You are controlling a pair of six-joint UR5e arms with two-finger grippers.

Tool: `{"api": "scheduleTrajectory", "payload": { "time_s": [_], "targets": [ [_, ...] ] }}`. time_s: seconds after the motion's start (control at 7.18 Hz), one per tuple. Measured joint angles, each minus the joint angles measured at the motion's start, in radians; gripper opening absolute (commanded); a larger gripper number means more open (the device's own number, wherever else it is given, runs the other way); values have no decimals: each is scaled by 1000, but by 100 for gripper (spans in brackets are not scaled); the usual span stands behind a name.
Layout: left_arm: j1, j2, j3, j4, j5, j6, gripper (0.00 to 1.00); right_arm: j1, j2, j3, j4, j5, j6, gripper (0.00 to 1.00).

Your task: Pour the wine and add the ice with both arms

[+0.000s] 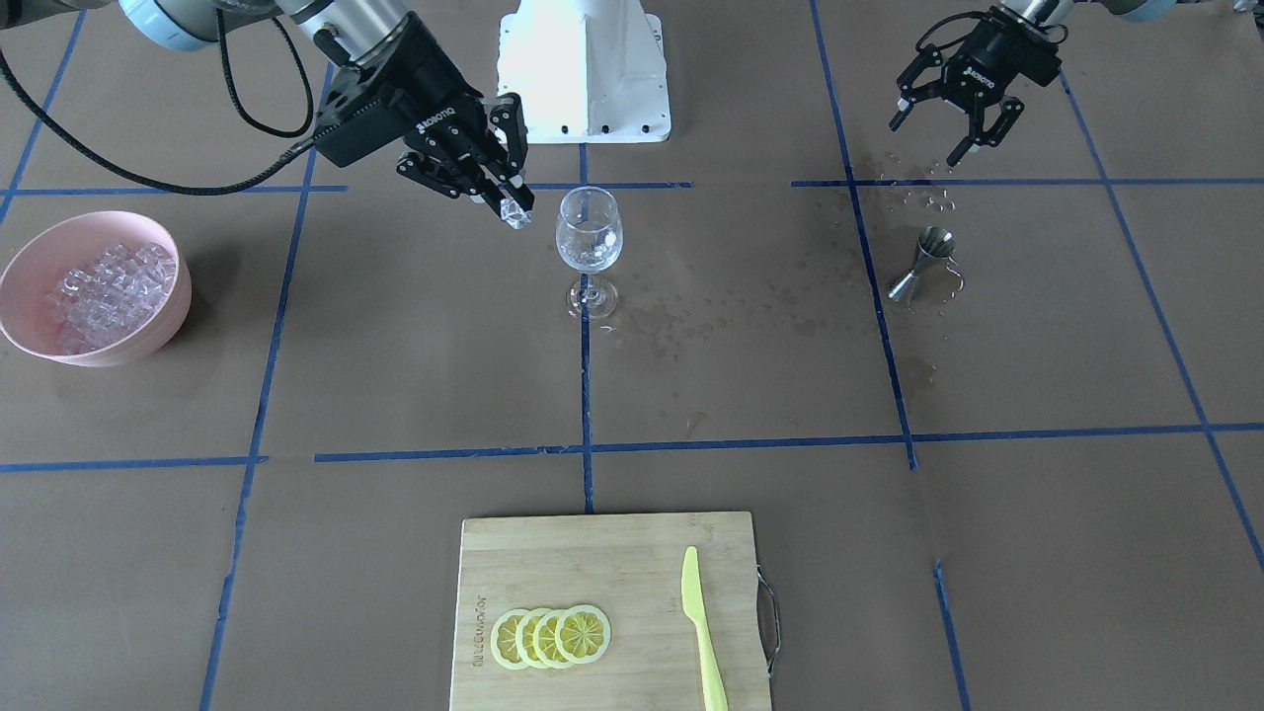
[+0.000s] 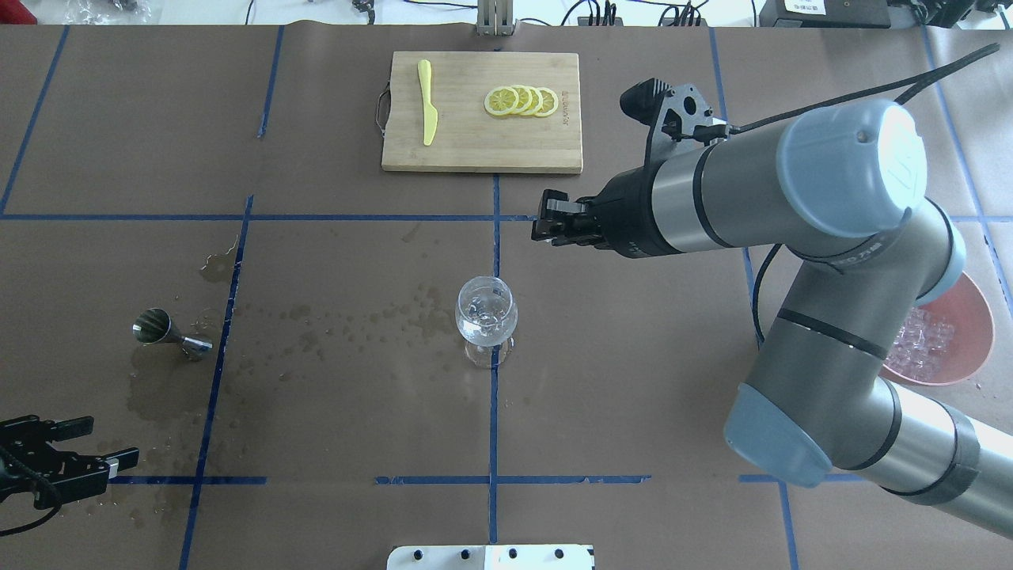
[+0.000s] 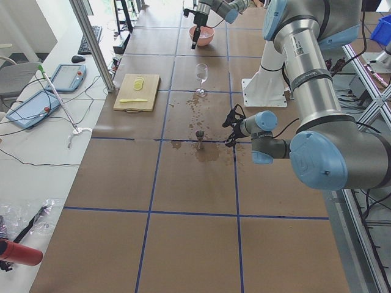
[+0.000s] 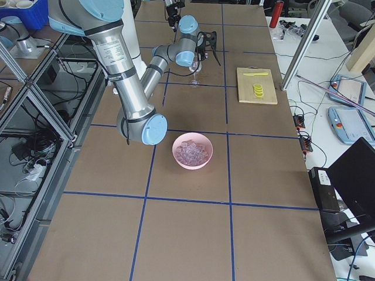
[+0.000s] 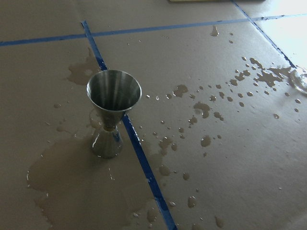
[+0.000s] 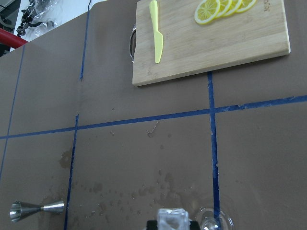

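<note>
My right gripper (image 1: 509, 200) is shut on one clear ice cube (image 1: 516, 212) and holds it above the table, just beside the rim of the stemmed wine glass (image 1: 589, 237). The cube also shows between the fingers in the right wrist view (image 6: 172, 220), with the glass rim (image 6: 216, 223) beside it. More ice (image 1: 114, 286) is heaped in a pink bowl (image 1: 25, 267). The steel jigger (image 1: 923, 262) stands upright among wet stains and looks empty in the left wrist view (image 5: 112, 115). My left gripper (image 1: 925, 140) is open and empty, behind the jigger. Wine in the glass is too faint to tell.
A bamboo cutting board (image 1: 632, 553) lies at the table's edge with lemon slices (image 1: 551, 637) and a yellow knife (image 1: 703, 632) on it. Wet stains (image 2: 356, 321) spread between jigger and glass. The white robot base (image 1: 585, 69) stands behind the glass.
</note>
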Motion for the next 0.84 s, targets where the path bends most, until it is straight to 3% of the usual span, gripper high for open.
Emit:
{"api": "scheduleTrajectory", "payload": {
  "time_s": [0.28, 0.7, 0.84],
  "targets": [
    [-209, -7, -21, 8, -327, 0, 100, -59, 31, -23, 0, -43, 2, 0],
    [-293, -22, -24, 11, -490, 0, 100, -115, 47, -42, 0, -68, 9, 0],
    [-316, -25, -24, 11, -535, 0, 100, -119, 50, -46, 0, -69, 10, 36]
  ]
}}
